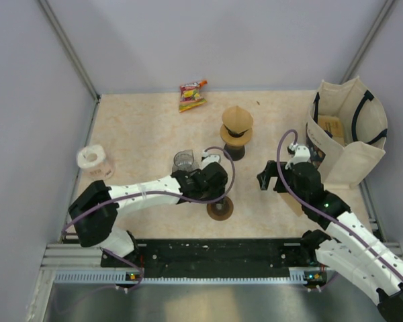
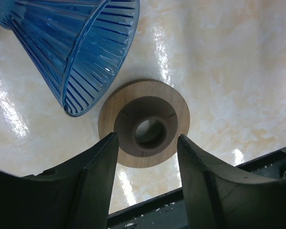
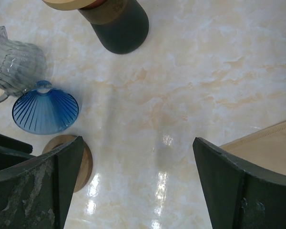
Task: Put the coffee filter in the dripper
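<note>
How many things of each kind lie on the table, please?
Blue dripper: 1
Clear jug: 1
Wooden ring: 1
Dark stand with tan top: 1
Paper roll: 1
Snack packet: 1
Cloth bag: 1
Beige paper sheet: 1
Total: 8

From above the left arm (image 1: 148, 191) hides the blue dripper (image 2: 78, 47), and the left wrist view's top edge cuts off its wide end.

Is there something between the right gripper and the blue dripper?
Only bare tabletop lies between the right gripper and the blue dripper. The left gripper hangs open close beside the dripper, over the wooden ring.
</note>
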